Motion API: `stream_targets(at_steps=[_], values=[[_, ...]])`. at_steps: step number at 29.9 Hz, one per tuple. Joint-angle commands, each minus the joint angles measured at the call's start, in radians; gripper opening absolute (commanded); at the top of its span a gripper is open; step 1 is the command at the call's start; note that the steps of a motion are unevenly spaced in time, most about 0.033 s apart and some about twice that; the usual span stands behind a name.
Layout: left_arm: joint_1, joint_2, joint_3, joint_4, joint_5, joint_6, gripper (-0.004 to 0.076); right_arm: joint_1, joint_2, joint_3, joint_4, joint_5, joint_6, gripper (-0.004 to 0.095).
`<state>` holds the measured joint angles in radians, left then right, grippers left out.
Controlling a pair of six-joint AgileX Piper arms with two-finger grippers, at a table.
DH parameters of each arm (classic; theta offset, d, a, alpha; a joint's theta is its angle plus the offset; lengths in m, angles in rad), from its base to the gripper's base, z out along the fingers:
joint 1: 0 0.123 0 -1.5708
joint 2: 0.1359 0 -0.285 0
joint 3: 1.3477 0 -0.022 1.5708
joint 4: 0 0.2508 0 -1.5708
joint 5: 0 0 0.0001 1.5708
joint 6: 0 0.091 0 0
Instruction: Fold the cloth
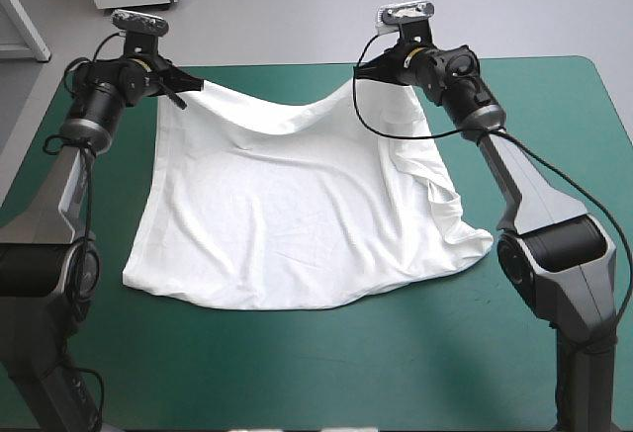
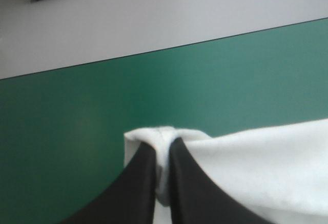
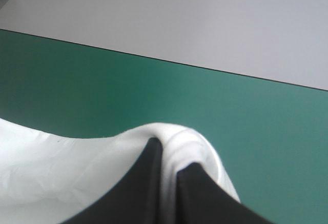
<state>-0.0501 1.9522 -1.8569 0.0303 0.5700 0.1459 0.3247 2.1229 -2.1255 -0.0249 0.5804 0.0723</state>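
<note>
The white T-shirt [image 1: 287, 224] lies spread on the teal-green table [image 1: 297, 373], its near part flat. The left gripper [image 1: 186, 86] pinches one far corner and the right gripper [image 1: 362, 70] pinches the other. Both corners hang above the table, and the far edge sags between them. Cloth bunches up on the right side
</note>
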Motion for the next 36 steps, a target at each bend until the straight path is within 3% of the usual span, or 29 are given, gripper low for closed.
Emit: stream_targets(at_steps=[1, 5, 7, 10, 16, 21, 25, 30, 36], values=[[-0.006, 0.015, -0.027, -0.007, -0.19, -0.079, 0.0127, -0.023, -0.019, -0.036, -0.014, -0.144, 0.004, 0.026], [-0.006, 0.07, -0.027, -0.007, -0.247, -0.1, 0.0456, -0.061, -0.006, -0.038, 0.025, -0.151, 0.008, 0.0786], [-0.006, 0.072, -0.039, 0.006, -0.233, -0.098, 0.058, -0.072, -0.031, -0.048, 0.025, -0.122, 0.008, 0.0944], [-0.006, 0.043, -0.086, 0.02, -0.113, -0.098, 0.0634, -0.084, -0.099, -0.054, 0.025, -0.052, 0.008, 0.0917], [-0.006, -0.089, -0.215, 0.01, 0.338, -0.096, 0.0614, -0.084, -0.285, -0.054, 0.015, 0.271, 0.004, 0.0867], [-0.006, -0.185, -0.222, -0.008, 0.553, -0.096, 0.0574, -0.084, -0.376, -0.054, -0.025, 0.459, 0.024, 0.0792], [-0.006, -0.218, -0.222, -0.008, 0.715, -0.087, 0.0565, -0.084, -0.391, -0.045, -0.101, 0.64, 0.028, 0.0787], [-0.006, -0.254, -0.14, -0.073, 0.718, -0.079, 0.0565, -0.084, -0.449, 0.1, -0.072, 0.638, 0.036, 0.0785], [-0.006, -0.349, 0.138, -0.091, 0.718, -0.062, 0.0565, -0.084, -0.529, 0.451, -0.06, 0.619, 0.023, 0.0785]])
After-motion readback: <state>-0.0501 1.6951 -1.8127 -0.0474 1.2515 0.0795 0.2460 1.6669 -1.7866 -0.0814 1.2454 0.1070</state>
